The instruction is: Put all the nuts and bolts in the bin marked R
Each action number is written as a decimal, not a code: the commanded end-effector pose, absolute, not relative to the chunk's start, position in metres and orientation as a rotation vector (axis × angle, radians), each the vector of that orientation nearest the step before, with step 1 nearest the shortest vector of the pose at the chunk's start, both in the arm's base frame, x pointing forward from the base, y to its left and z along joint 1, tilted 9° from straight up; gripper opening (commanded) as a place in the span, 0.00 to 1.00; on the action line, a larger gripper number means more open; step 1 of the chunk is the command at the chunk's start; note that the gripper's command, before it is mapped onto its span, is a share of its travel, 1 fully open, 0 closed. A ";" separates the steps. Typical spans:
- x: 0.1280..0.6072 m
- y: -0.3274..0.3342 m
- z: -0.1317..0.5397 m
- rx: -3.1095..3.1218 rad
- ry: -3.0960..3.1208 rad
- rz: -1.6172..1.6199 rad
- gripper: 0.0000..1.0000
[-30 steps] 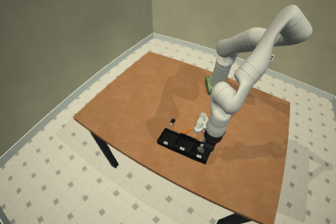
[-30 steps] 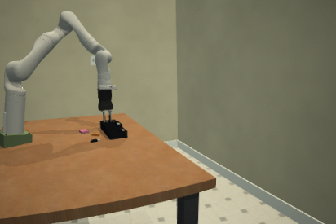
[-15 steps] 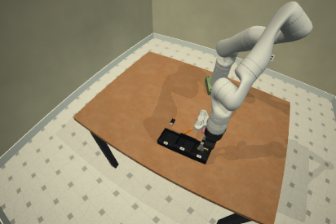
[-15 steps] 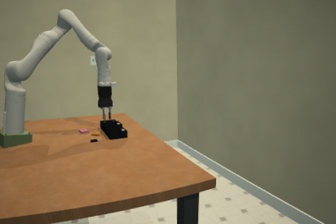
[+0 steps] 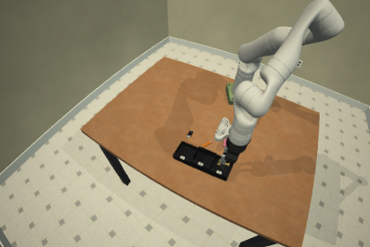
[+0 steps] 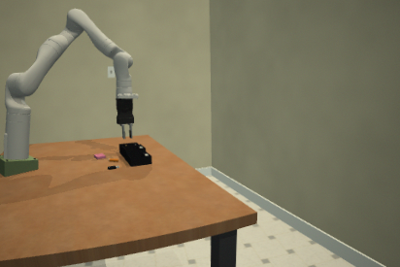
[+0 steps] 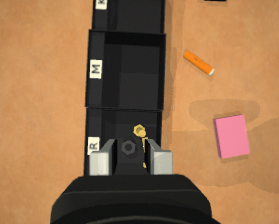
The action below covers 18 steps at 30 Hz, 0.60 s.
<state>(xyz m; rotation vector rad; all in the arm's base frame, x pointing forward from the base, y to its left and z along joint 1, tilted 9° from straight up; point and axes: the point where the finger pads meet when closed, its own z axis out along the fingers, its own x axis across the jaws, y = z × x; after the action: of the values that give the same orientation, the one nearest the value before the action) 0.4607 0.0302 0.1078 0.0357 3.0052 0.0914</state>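
A row of black bins (image 7: 126, 75) lies on the table, and the nearest compartment carries the label R (image 7: 92, 146). A yellow bolt (image 7: 141, 139) lies inside that compartment. A dark hex nut (image 7: 127, 146) also shows there, between my fingers in the wrist view. My gripper (image 7: 130, 150) hangs straight above the R compartment, open, with nothing held. It shows over the bins' right end in the top view (image 5: 224, 162) and a little above the bins (image 6: 135, 153) in the exterior view (image 6: 127, 136).
A pink eraser (image 7: 232, 136) and an orange crayon (image 7: 198, 62) lie on the table right of the bins in the wrist view. A small black thing (image 5: 189, 134) lies beyond the bins. A white part is fixed to the arm's wrist. The arm's green base (image 6: 18, 165) stands far back.
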 end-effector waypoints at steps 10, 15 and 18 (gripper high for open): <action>0.459 0.031 0.125 0.032 3.002 0.095 1.00; 0.457 0.030 0.145 0.032 3.002 0.095 1.00; 0.455 0.029 0.157 0.032 3.002 0.095 1.00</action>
<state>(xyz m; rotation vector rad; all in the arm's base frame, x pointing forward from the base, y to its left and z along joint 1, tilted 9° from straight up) 0.4519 0.0234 0.1450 0.0487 3.0177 0.0785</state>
